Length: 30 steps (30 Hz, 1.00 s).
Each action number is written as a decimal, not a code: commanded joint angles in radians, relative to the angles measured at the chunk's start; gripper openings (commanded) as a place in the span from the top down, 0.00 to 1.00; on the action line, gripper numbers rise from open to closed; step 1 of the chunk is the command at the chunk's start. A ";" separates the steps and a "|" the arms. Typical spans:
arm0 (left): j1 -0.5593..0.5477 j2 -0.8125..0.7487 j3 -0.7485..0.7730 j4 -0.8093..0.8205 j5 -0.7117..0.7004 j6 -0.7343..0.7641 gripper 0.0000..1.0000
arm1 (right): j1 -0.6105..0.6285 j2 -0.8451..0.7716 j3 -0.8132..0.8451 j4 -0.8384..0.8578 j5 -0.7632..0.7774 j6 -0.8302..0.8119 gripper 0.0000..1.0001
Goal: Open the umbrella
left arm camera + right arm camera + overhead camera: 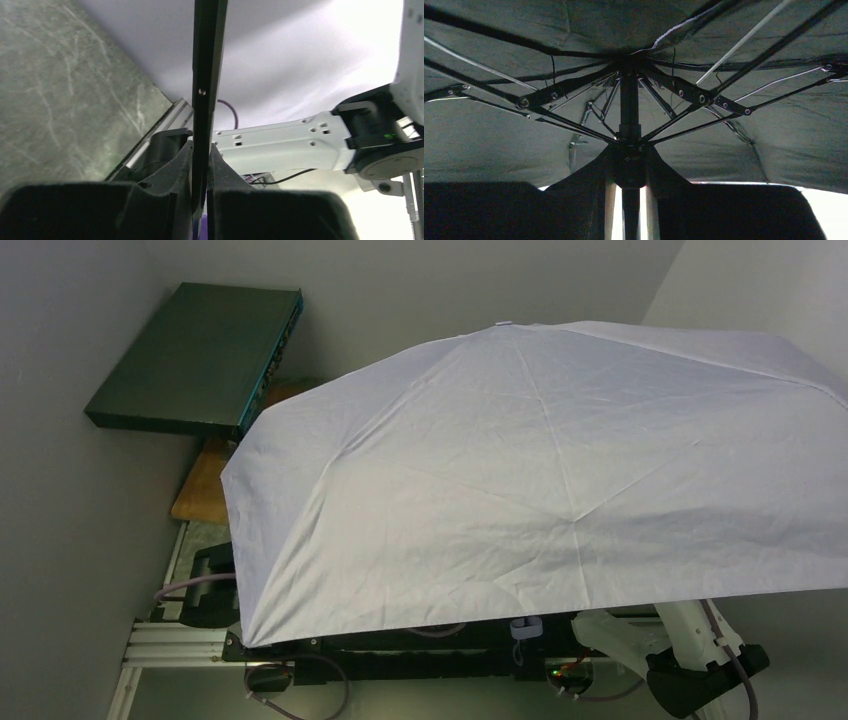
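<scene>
Tipping of the open umbrella (560, 470) is risked if its shaft (207, 75), pinched by left gripper (200, 150), slips; runner (626, 172) is clamped by right gripper (629, 155)

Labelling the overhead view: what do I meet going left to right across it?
First the dark green flat box → then the open umbrella. The right arm under its edge overlaps it, so it's left out.

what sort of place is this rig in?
Probably a lab or workshop corner: bare grey walls, an aluminium extrusion frame, a dark flat equipment box. The umbrella hides the rest.
</scene>
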 commanded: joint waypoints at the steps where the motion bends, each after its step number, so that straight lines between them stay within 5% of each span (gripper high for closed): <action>1: -0.095 0.077 0.022 -0.323 0.127 -0.081 1.00 | -0.017 -0.055 0.081 0.399 0.147 0.027 1.00; 6: -0.068 0.023 0.128 -0.584 0.016 -0.078 1.00 | -0.016 -0.136 -0.062 0.426 0.156 0.070 1.00; 12: -0.011 -0.057 0.204 -0.702 -0.026 -0.015 0.98 | -0.016 -0.194 -0.150 0.418 0.131 0.138 1.00; 18: -0.001 -0.092 0.278 -0.751 -0.081 0.081 0.43 | -0.016 -0.239 -0.198 0.378 0.134 0.187 1.00; 21: 0.001 -0.102 0.313 -0.758 -0.117 0.127 0.26 | -0.016 -0.247 -0.207 0.360 0.135 0.218 1.00; 27: 0.006 -0.166 0.315 -0.699 -0.162 0.224 0.25 | -0.016 -0.240 -0.203 0.299 0.104 0.260 1.00; 30: 0.009 -0.208 0.289 -0.614 -0.167 0.283 0.39 | -0.015 -0.237 -0.203 0.245 0.099 0.288 1.00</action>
